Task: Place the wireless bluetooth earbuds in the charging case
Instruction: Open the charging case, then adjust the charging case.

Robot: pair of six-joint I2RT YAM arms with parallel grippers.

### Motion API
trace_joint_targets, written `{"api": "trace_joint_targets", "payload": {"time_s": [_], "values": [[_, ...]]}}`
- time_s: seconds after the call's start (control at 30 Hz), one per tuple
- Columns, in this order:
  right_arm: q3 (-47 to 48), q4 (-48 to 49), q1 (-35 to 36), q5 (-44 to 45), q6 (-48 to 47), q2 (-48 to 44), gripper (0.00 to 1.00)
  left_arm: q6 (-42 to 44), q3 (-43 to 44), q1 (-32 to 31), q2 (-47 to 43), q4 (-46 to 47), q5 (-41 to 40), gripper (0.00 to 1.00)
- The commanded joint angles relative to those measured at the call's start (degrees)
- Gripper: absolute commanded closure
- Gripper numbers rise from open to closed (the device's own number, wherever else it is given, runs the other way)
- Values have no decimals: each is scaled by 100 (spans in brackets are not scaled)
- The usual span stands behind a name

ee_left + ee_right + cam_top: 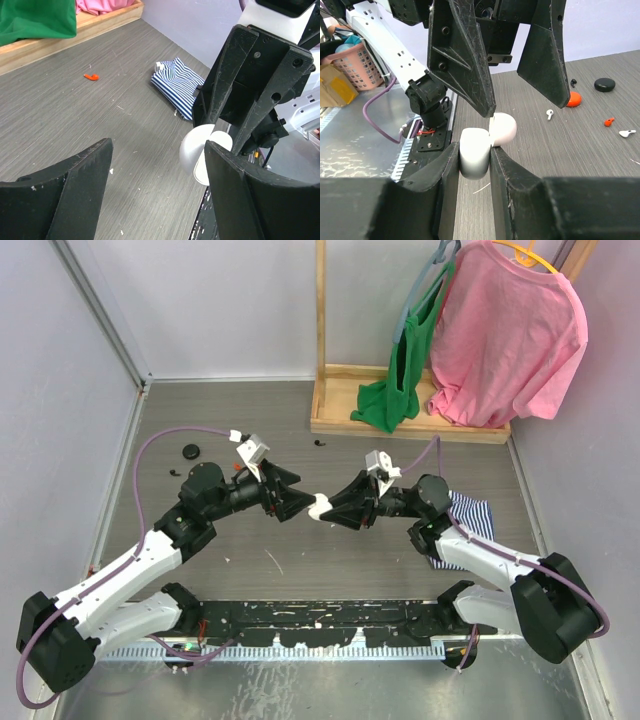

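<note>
Open white case (474,159) held over the bench (300,430).
Right tool (475,149) clamps the case; left tool (159,145), jaws apart, sits just beside it.

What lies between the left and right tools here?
A white charging case, open: the right tool is shut on it, and its lid sits at one fingertip of the open left tool. Clearest in the right wrist view.
</note>
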Motion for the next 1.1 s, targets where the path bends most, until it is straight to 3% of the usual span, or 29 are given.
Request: {"api": "trace_joint_targets", "payload": {"time_s": [0.0,0.5,0.73,1.07], "values": [[-72,859,25,22,-74,-106,98,-51,-4,41,-176,135,-26,24],[-54,1071,25,29,86,44,99,-259,-182,41,-246,551,575,28],[-26,1351,34,-145,314,216,99,-316,-68,45,-2,814,752,42],[18,1378,32,-210,390,289,99,-344,-12,41,263,1091,1281,52]]}}
